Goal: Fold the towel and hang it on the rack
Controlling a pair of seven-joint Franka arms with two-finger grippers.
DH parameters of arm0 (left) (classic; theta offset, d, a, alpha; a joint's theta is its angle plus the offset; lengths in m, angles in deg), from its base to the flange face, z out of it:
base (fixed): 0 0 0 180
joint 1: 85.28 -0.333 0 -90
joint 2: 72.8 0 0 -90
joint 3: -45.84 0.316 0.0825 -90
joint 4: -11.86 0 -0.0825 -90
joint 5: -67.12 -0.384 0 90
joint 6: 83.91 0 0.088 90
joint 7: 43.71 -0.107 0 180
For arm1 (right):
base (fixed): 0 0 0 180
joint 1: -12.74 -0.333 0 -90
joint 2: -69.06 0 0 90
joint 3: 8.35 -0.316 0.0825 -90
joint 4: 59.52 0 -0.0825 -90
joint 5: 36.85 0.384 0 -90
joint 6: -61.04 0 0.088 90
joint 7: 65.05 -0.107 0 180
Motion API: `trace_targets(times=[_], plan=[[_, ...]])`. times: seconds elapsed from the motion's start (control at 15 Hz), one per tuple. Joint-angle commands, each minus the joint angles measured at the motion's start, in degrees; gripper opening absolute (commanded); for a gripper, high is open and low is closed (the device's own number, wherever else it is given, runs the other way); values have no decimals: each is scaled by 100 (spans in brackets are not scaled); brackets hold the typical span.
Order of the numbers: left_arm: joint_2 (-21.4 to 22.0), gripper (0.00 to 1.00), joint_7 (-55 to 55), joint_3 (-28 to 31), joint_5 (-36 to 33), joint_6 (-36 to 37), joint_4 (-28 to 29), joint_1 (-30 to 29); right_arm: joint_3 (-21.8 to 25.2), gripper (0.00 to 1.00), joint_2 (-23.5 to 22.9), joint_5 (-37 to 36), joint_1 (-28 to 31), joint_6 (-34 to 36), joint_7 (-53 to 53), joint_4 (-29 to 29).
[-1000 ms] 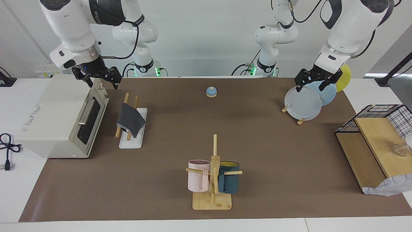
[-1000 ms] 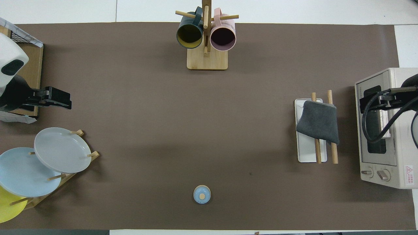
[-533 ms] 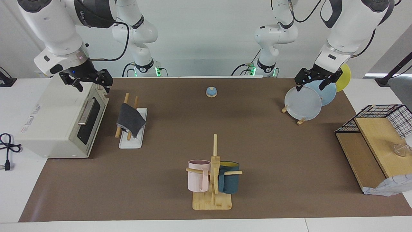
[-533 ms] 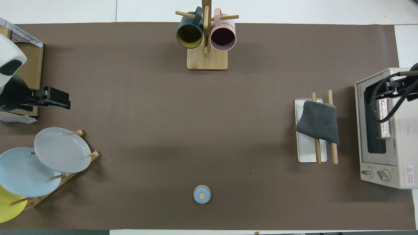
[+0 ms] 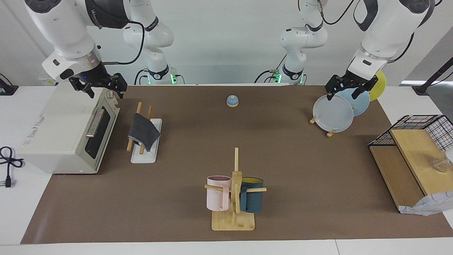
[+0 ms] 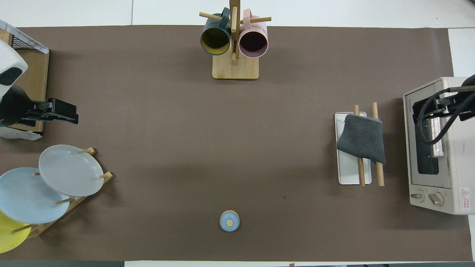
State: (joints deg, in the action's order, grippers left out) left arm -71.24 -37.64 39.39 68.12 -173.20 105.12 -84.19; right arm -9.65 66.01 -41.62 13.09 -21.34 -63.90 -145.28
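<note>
Towel [image 5: 143, 132] is folded grey side out and draped over both dowels of the rack [image 5: 145, 151], which sits right in front of the toaster oven [image 5: 62, 132]. So the hang looks done imo. Right gripper [image 5: 100, 86] still hovers over the oven's top edge, jaws apart, holding nothing. Left gripper [image 5: 348, 90] is waiting near the plate stand [image 5: 336, 111], well apart from the oven; fingers look spread w/ nothing in them, tho that angle's not great. Prob just waiting now.
</note>
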Motion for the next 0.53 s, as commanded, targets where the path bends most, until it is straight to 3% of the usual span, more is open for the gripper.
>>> trace_targets(times=[0.0,0.47], plan=[[125,100,-36,47,23,25,96,14,8,100,120,-6,-131,-138,-43,-107],[125,100,-27,47,23,34,105,14,60,100,137,3,-299,-59,-562,-37]])
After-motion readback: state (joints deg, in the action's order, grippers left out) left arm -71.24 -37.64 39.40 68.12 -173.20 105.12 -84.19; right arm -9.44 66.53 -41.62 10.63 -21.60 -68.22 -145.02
